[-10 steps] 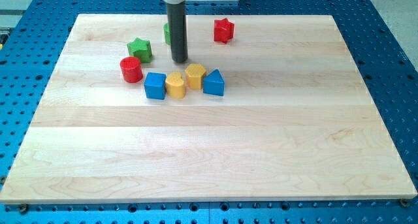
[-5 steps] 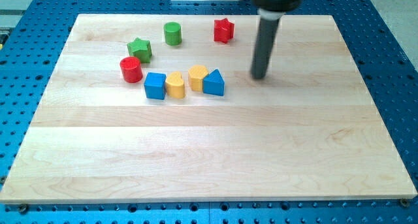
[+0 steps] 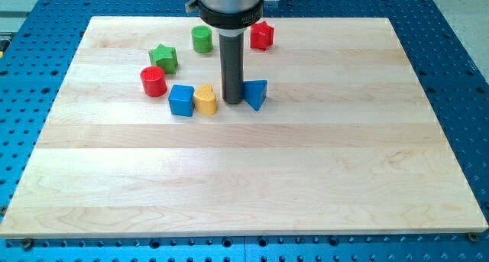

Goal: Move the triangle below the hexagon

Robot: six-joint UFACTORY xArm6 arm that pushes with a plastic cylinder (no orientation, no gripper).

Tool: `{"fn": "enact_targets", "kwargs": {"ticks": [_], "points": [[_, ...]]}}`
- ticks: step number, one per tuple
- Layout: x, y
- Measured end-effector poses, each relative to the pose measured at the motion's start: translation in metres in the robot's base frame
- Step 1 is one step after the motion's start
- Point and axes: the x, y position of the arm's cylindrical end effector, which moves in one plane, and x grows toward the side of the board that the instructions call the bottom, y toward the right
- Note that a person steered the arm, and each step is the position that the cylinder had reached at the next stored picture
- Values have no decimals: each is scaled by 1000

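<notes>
The blue triangle [image 3: 256, 94] lies near the board's middle top, just right of my dark rod. My tip [image 3: 231, 103] is down on the board against the triangle's left side, between it and a yellow rounded block [image 3: 205, 99]. The yellow hexagon stood where the rod now stands, and the rod hides it in this view. I cannot tell whether the tip touches the hexagon.
A blue square block [image 3: 181, 100] sits left of the yellow rounded block. A red cylinder [image 3: 153, 81] and a green star [image 3: 163, 57] lie further left. A green cylinder [image 3: 202, 39] and a red star [image 3: 262, 35] lie near the wooden board's [image 3: 244, 178] top edge.
My rod swung from the view's right back to the left and now stands over the hexagon's spot. The blue triangle has shifted slightly right and turned.
</notes>
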Motion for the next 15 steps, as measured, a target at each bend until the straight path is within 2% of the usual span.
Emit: {"fn": "enact_targets", "kwargs": {"ticks": [1, 2, 3, 4, 5, 6, 9, 10, 11, 12, 13, 15], "points": [[4, 1], [68, 42], [23, 128], [-16, 127], [-6, 74], [1, 45], [24, 64], [33, 148], [33, 152], [33, 144], [33, 75], [33, -25]]}}
